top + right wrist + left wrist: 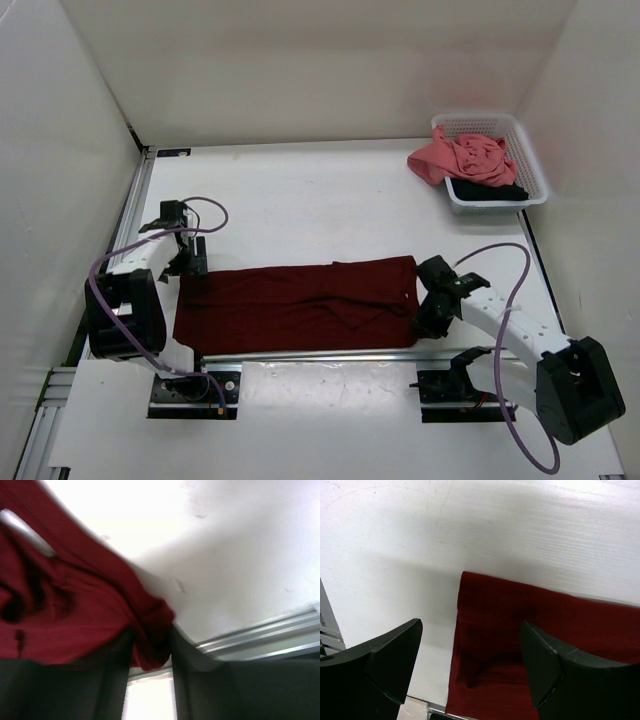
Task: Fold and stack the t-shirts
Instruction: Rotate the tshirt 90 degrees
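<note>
The dark maroon t-shirt (300,305) lies flat as a long band near the table's front edge. My left gripper (187,258) hangs open over the shirt's left end, and in the left wrist view its fingers (470,627) straddle the shirt's left edge (530,630) without touching it. My right gripper (430,308) is at the shirt's right end. In the right wrist view the right gripper (150,640) pinches a bunched corner of the maroon cloth (75,615) between both fingers. The salmon pink t-shirt (460,157) spills over the basket's left rim, with the black t-shirt (500,190) under it.
The white mesh basket (535,175) stands at the back right by the wall. White walls close in the table on three sides. A metal rail (300,355) runs along the front edge just below the maroon shirt.
</note>
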Controlling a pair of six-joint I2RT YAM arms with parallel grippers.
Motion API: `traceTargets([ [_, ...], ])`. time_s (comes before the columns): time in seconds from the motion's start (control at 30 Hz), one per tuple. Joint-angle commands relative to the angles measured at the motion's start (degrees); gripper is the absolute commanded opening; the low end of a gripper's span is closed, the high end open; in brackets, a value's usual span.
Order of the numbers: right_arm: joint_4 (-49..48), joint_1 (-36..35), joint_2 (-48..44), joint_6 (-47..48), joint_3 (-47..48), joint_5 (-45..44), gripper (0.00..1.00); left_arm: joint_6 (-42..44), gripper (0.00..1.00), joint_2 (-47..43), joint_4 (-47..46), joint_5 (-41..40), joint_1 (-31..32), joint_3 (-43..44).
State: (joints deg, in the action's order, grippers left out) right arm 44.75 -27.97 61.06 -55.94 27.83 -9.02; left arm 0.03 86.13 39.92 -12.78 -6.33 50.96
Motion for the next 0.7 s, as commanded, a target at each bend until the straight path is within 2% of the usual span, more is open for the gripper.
traceTargets([
  [0.0,-6.7,1.6,4.8,1.4,-4.0,2.9,0.27,0.0,0.89,-3.1,-0.3,0.1,-0.4,0.1],
  [0.07,-8.4,3.0,8.4,4.5,0.3,1.6,0.11,0.0,0.9,-3.1,0.3,-0.4,-0.4,0.6],
  [0.17,-9.9,6.0,17.8,10.8,9.7,1.0,0.01,0.0,0.9,-3.1,1.0,0.2,-1.1,2.0],
  [0.2,-9.9,6.5,24.4,12.5,12.8,1.0,0.0,0.0,0.91,-3.1,1.9,0.8,-1.8,3.0],
  [0.23,-9.9,6.5,27.9,14.1,16.3,0.5,0.0,0.0,0.91,-3.1,2.5,1.4,-2.6,4.3],
  [0.27,-9.3,6.5,31.4,15.5,23.9,0.5,0.0,0.0,0.91,-3.1,3.1,2.0,-2.6,4.9],
  [0.3,-8.5,7.0,38.2,17.7,28.0,-0.4,0.0,0.0,0.91,-3.1,3.8,2.6,-2.6,5.5],
  [0.33,-7.6,7.0,41.5,18.4,32.2,-1.0,0.0,0.0,0.91,-3.1,4.3,2.6,-2.6,5.5],
  [0.37,-5.7,7.0,44.5,18.9,40.8,-1.0,0.0,0.0,0.91,-3.1,4.8,2.6,-2.6,5.5],
  [0.43,-4.2,8.5,52.3,19.6,49.0,-1.0,0.0,0.0,0.91,-3.8,4.8,2.6,-3.2,5.5],
  [0.47,-4.2,8.5,54.7,20.4,57.8,-1.0,0.0,0.0,0.91,-3.8,4.8,2.1,-3.2,4.9],
  [0.53,-0.6,9.2,62.8,21.1,68.0,-1.9,0.0,0.0,0.91,-3.8,4.8,2.1,-3.2,4.2],
  [0.57,1.0,9.8,66.0,22.0,80.3,-2.8,0.0,0.0,0.91,-3.8,5.3,2.1,-3.2,4.1],
  [0.6,4.9,9.8,72.7,22.0,87.1,-3.7,0.0,0.0,0.91,-3.3,5.3,2.1,-3.2,4.1],
  [0.67,7.5,9.8,79.3,23.5,100.5,-3.7,0.06,0.0,0.91,-1.9,5.3,2.6,-2.5,3.6],
])
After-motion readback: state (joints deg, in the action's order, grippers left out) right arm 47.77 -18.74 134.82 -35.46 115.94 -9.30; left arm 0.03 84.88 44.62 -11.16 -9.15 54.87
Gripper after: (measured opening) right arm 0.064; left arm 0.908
